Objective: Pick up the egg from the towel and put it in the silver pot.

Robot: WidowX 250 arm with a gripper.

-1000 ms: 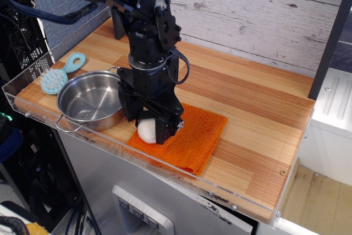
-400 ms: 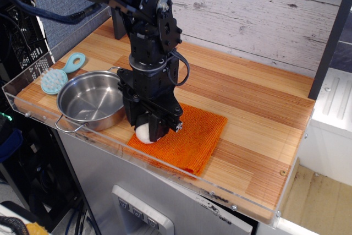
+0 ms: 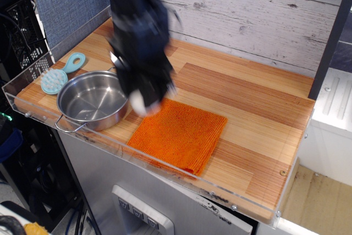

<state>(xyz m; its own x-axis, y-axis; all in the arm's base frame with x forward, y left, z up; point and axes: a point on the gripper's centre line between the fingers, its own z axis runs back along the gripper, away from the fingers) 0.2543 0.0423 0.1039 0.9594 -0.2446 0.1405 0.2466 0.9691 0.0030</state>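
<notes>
My gripper [image 3: 142, 102] is blurred with motion and hangs above the gap between the silver pot [image 3: 91, 102] and the orange towel [image 3: 180, 133]. It is shut on the white egg [image 3: 138, 103], which shows between the fingers, lifted clear of the towel. The towel lies flat with nothing on it. The pot stands empty at the left, near the front edge.
A light-blue round brush [image 3: 60, 74] lies left of the pot. A clear acrylic rim [image 3: 165, 163] runs along the front and left of the wooden table. A grey plank wall stands behind. A white unit stands off the right side.
The gripper closed on the egg, lifted it off the towel and moved up and left toward the pot. The towel is now bare.
</notes>
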